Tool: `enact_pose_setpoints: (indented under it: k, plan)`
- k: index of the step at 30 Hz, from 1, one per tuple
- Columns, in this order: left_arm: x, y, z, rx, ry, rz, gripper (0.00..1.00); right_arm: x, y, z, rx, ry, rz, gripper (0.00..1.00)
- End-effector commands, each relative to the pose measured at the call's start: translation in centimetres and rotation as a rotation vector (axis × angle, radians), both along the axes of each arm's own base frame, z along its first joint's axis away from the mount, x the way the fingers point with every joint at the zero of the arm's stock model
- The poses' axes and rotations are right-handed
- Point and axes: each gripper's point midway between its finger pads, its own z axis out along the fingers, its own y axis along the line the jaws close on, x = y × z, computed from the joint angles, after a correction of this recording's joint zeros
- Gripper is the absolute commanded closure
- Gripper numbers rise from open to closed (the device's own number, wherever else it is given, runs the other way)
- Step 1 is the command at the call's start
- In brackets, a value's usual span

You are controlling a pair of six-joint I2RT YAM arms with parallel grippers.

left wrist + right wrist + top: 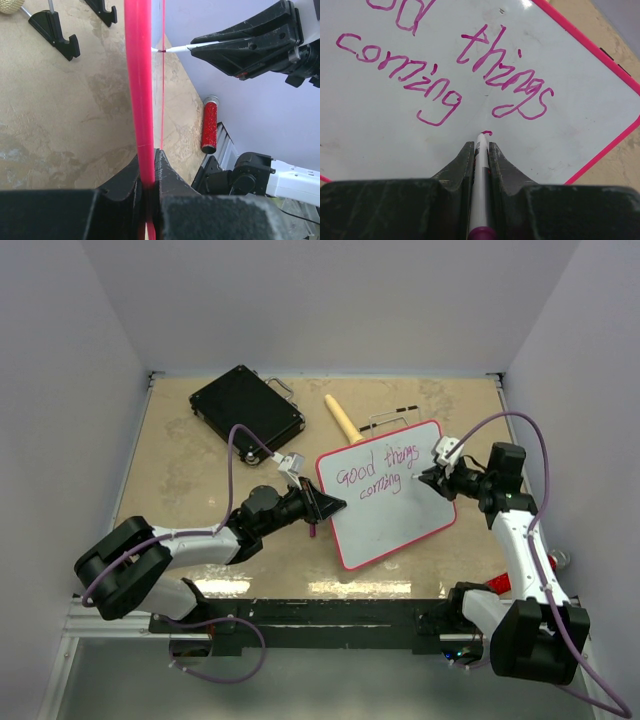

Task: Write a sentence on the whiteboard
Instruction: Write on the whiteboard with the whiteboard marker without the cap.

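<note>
Right wrist view: your right gripper (480,146) clamps a white marker (480,172) touching the glossy pink-rimmed whiteboard (385,135); your left gripper (148,156) pinches its rim (137,75).

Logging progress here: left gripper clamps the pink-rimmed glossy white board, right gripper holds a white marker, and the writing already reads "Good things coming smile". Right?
No. The pink handwritten sentence on the pink-rimmed glossy whiteboard reads only "Good things coming"; the right wrist view shows just a tiny stroke at the tip of the white marker. Both grips are as stated.
</note>
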Motion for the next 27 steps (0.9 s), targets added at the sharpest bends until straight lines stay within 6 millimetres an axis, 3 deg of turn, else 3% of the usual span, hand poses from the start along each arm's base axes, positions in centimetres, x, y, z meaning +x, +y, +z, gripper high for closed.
enact_pose_setpoints:
  k: [1,15,23,27]
  plan:
    - [-0.7,-0.8,2.1,-0.041,-0.083,-0.065,1.00,-0.5,0.6,0.2,-0.004,0.005,0.061,1.00]
    - [-0.6,-0.8,2.2,-0.038,-0.085,-0.062,1.00,0.8,-1.6,0.1,-0.054,0.019,-0.089,1.00]
    - [-0.6,-0.8,2.1,-0.037,-0.083,-0.061,1.00,-0.6,-0.9,-1.6,-0.081,0.113,0.014,1.00]
    - [-0.6,-0.8,2.1,-0.038,-0.085,-0.062,1.00,-1.4,-0.1,-1.4,-0.067,0.109,0.083,1.00]
